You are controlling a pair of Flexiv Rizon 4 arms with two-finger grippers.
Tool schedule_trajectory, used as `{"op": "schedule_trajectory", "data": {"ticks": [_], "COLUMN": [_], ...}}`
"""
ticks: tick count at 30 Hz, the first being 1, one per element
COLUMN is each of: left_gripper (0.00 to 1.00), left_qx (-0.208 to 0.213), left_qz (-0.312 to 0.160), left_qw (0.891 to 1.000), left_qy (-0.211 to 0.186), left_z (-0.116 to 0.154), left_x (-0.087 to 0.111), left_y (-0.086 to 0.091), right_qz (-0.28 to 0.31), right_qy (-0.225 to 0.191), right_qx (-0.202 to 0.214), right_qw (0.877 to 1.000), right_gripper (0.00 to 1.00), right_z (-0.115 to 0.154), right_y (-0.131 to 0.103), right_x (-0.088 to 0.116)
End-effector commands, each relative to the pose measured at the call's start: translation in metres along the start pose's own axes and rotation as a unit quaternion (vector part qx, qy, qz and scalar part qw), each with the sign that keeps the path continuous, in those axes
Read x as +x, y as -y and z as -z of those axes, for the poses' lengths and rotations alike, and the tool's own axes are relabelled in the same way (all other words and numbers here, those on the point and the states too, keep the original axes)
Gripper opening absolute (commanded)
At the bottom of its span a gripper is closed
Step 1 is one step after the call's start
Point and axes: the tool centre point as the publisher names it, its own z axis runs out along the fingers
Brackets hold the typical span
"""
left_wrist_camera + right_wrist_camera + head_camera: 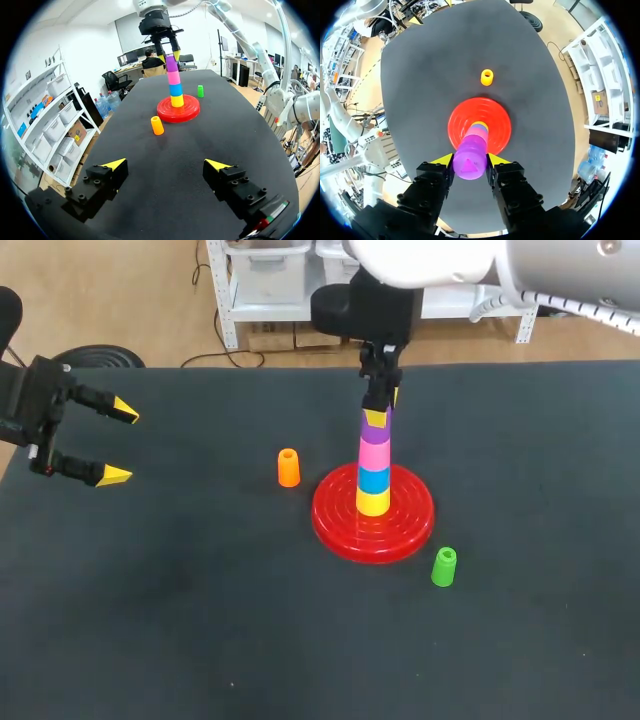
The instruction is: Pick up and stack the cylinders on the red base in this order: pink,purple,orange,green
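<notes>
On the red base (330,525) stands a stack of yellow, blue, pink (374,453) and purple cylinders. My right gripper (383,410) comes down from above and is shut on the purple cylinder (470,161) at the top, its yellow tips on both sides. The orange cylinder (288,468) stands upright on the table just left of the base. The green cylinder (443,567) stands upright at the base's front right. My left gripper (120,444) hovers open and empty at the table's far left, well away from the stack (173,80).
The black table (200,620) carries nothing else. The orange cylinder (157,125) is the nearest thing ahead of my left gripper (166,165), with the red base (165,111) behind it.
</notes>
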Motion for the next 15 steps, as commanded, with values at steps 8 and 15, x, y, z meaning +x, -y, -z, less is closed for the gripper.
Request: {"op": "schedule_trajectory", "data": {"ticks": [8, 15], "left_gripper": [1.00, 1.00], "left_qx": [-0.001, -0.001], "left_qz": [-0.001, -0.001], "left_qw": [1.000, 1.000], "left_qy": [0.001, 0.001], "left_z": [-0.0004, -0.0004], "left_x": [0.0008, 0.0008], "left_y": [0.0005, 0.0005], "right_qz": [0.000, 0.004], "right_qy": [0.007, 0.046], "right_qx": [-0.002, 0.002], "right_qw": [1.000, 0.999], "right_gripper": [0.00, 1.00], "right_z": [-0.0088, -0.0006], "right_y": [-0.0019, -0.0061], "right_x": [0.0014, 0.0007]}}
